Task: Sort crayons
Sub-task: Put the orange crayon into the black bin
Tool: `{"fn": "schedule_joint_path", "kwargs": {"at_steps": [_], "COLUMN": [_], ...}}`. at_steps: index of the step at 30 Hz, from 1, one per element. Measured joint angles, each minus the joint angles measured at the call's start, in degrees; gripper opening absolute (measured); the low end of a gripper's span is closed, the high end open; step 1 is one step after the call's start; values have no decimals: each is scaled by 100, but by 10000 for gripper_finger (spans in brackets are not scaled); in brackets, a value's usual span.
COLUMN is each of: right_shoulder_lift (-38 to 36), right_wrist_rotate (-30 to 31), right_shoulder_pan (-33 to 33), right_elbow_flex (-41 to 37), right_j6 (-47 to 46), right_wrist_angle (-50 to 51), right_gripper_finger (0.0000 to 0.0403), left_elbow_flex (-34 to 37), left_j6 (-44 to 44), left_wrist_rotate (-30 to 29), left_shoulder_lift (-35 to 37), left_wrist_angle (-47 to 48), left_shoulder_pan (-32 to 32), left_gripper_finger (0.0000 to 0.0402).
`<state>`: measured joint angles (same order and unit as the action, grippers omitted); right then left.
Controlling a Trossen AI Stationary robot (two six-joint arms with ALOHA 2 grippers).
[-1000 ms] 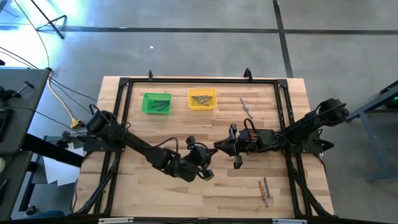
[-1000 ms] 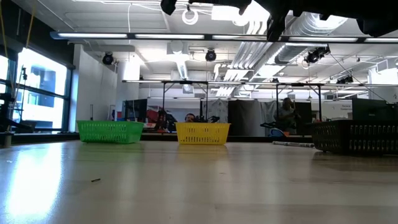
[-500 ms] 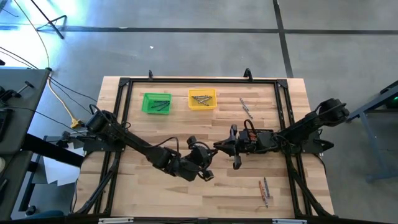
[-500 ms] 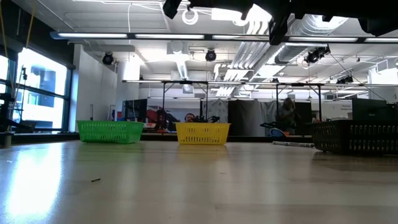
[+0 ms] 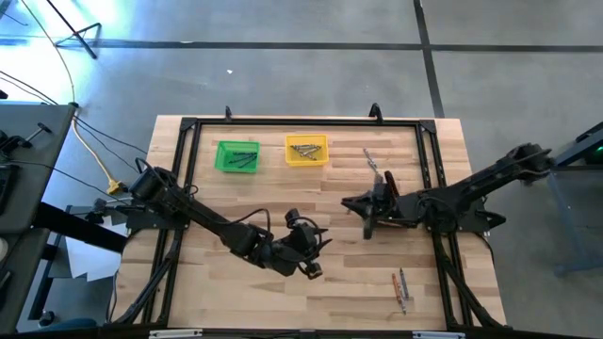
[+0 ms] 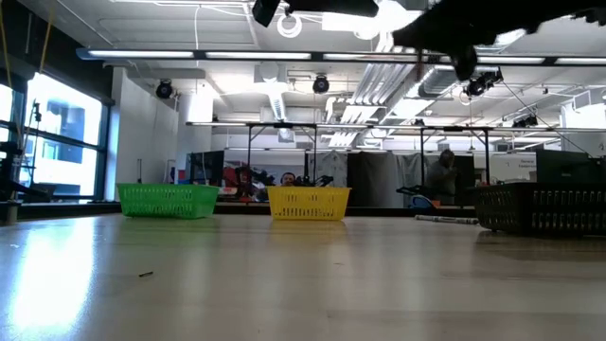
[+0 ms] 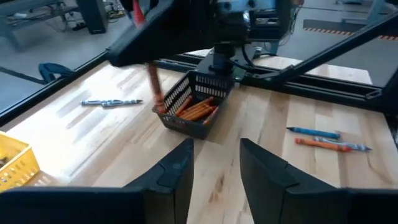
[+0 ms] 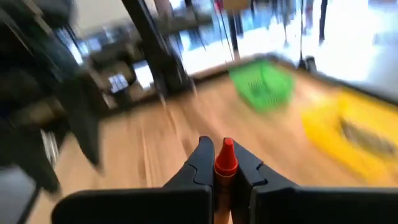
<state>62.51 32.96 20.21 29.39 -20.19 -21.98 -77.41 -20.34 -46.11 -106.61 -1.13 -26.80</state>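
Clearly the right gripper [image 8: 225, 163] is clamped on an orange-red wax crayon [image 8: 224, 157] – held above the middle of the wooden worktop [image 5: 226, 292], toward its right side. Nearer the front edge, the left gripper [image 7: 214, 163] stands with fingers spread, empty. Behind, a black mesh bin [image 7: 194, 102] holds orange crayons [image 7: 196, 111] – a green mesh bin [image 5: 236, 155] and a yellow mesh bin [image 5: 306, 149] sit at the far edge.

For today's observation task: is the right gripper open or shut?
Shut on an orange-red crayon: the right gripper has both fingers pressed against its sides in the right wrist view.
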Motion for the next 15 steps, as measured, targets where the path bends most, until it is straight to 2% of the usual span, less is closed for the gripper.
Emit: {"fn": "schedule_joint_path", "kwargs": {"at_steps": [5,8,11,15], "right_shoulder_lift": [-928,-1210,-1266,-1264], "right_wrist_rotate": [12,-9,-26,-186], "right_shoulder_pan": [2,7,7,7], "right_elbow_flex": [-2,-4,-7,-9], "right_j6": [-1394,-2283,-2829,-3256], "right_wrist_angle": [2754,4198,5187,5926], "right_gripper_finger": [1,1,1,1], "left_elbow_flex": [-1,-2,-2,-2], "left_j6": [-1,-49,-54,-57], "left_wrist_rotate": [5,12,18,18], "left_shoulder_lift": [0,0,0,0], "left_wrist_angle": [39,44,42,41], "left_shoulder_pan": [-42,-38,-38,-38], "left_gripper_finger": [116,116,115,116]}}
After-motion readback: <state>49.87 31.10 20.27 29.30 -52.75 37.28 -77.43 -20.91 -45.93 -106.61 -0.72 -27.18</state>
